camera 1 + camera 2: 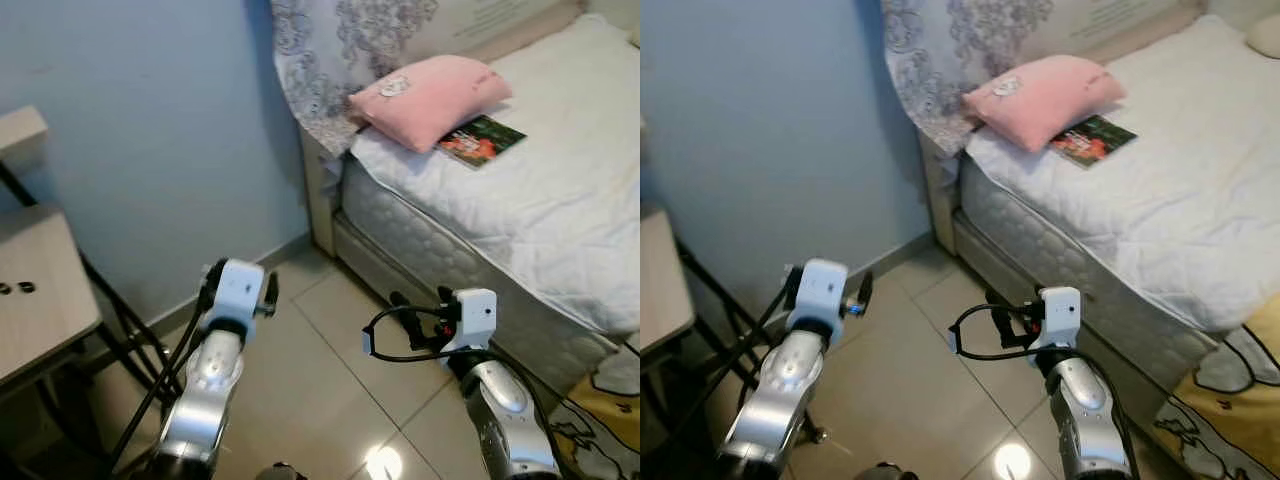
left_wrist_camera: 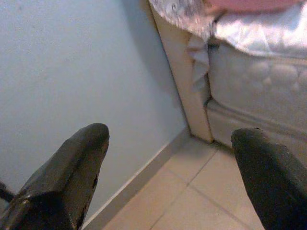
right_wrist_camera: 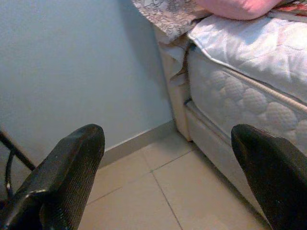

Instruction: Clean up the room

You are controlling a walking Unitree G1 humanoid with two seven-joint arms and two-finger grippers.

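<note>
1. My left gripper [image 2: 168, 177] hangs low over the tiled floor [image 1: 330, 370], its two black fingers [image 2: 72, 177] spread wide with nothing between them. It faces the blue wall [image 1: 150, 130] and the corner of the bed [image 1: 560, 200].
2. My right gripper [image 3: 168, 177] is also held wide and holds nothing. It is out over the floor tiles beside the bed, aimed at the quilted side of the mattress [image 3: 240, 96] and the skirting at the foot of the wall.
3. From my head, the left arm is at about 7 o'clock and the right arm at about 5 o'clock, both bent forward, well apart from each other.
4. The bed fills the space from 1 to 3 o'clock, covered by a white sheet.
5. A pink pillow [image 1: 430, 95] lies at about 1 o'clock on the bed, near the head end, against a patterned grey cloth [image 1: 330, 60] that hangs down beside the wall.
6. A book [image 1: 482, 141] with a green and red cover lies flat on the sheet, just beside the pillow; its near corner is tucked under the pillow's edge.
7. A light wooden table [image 1: 40, 290] stands at 9 o'clock on black legs, close to my left arm.
8. At 4 o'clock, over the side of the bed, hangs a yellow printed blanket [image 1: 600, 410].
9. A black cable [image 1: 395, 335] loops out from my right wrist.
</note>
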